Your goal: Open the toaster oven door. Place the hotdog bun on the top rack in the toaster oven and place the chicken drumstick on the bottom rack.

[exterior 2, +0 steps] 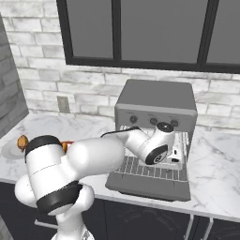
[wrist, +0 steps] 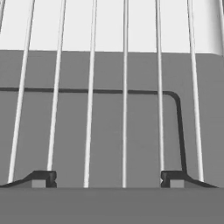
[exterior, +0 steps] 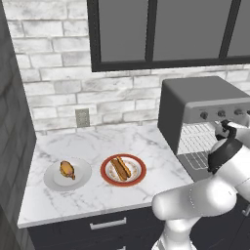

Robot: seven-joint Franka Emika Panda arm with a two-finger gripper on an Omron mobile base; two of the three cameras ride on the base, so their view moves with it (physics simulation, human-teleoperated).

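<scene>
The oven (exterior 2: 157, 105) door (exterior 2: 150, 183) is seen lying open at lower middle; the gripper (wrist: 108, 178) is held over a rack (wrist: 124, 87), its tips spread wide apart on nothing. The bun (exterior: 121, 168) and drumstick (exterior: 67, 169) are left on plates at lower left.

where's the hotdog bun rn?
The hotdog bun lies on the red-rimmed plate on the counter, left base view, between the chicken drumstick and the toaster oven.
</scene>
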